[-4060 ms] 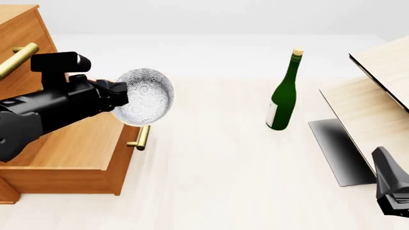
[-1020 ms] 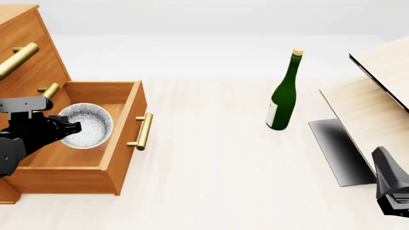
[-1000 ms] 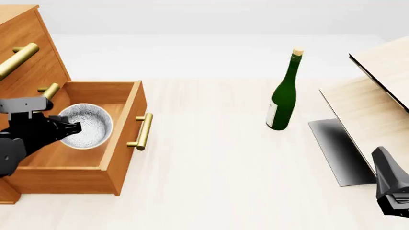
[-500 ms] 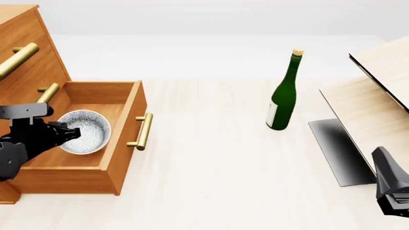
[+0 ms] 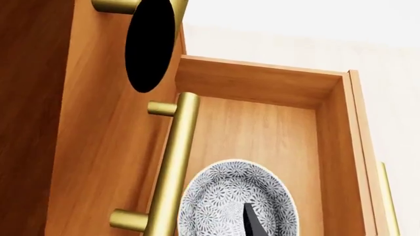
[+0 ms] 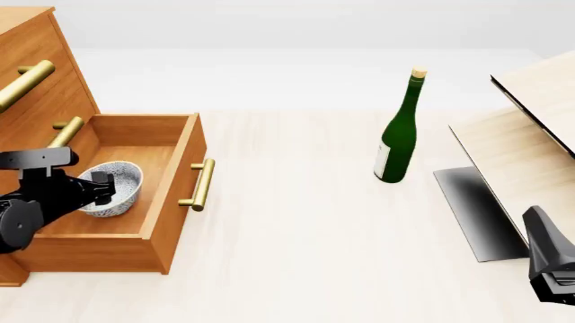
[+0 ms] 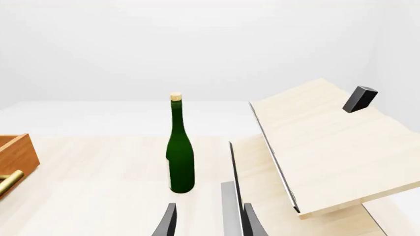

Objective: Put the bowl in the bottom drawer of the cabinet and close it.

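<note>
Green bottle [image 6: 396, 134] stands well right.

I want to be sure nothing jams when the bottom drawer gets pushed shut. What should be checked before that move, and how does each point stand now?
1. Bowl inside the bottom drawer: ok, though it sits tilted, not flat.
2. Left hand released from the bowl: cannot tell; it is at the bowl's rim and one finger shows over the bowl.
3. Left arm out of the drawer: not ok, the hand is above the drawer's inside.
4. Drawer handle free to push: ok, nothing rests against it.
5. Table in front of the drawer free: ok; the bottle stands well aside.
6. Right hand out of the way: ok, by the light-wood structure.
</note>
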